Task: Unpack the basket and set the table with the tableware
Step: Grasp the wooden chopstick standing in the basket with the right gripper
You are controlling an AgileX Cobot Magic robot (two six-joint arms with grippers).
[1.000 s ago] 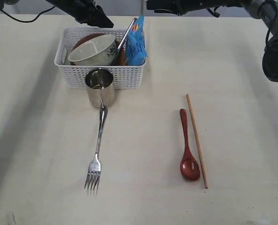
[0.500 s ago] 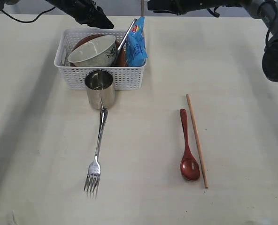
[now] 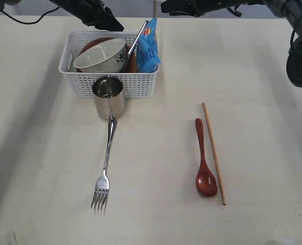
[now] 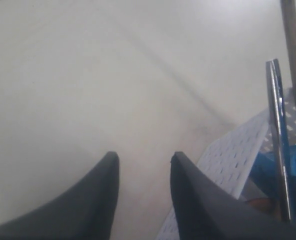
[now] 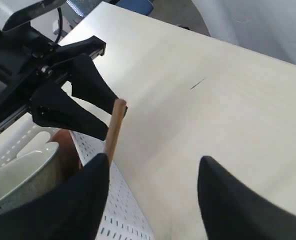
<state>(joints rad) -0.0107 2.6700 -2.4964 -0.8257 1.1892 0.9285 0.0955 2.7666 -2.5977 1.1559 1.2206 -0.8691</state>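
The basket sits toward the far side of the surface, its long axis running left to right. The left arm slants in from beyond the basket, largely cut off. Its pincer hangs above the basket's far rim, fingers parted with nothing between them. Inside the basket the tilted cream bowl hides most of the reddish-brown plate. To the right a knife leans, its lower end hidden, next to a blue chip bag. Just in front of the basket stands the steel cup. The fork lies beyond it, tines pointing away from the basket. Above the basket's far right corner the right pincer is spread wide and empty. An upright chopstick rises beside one of its fingers, its foot hidden. Well right of the basket lie the spoon and second chopstick, side by side.
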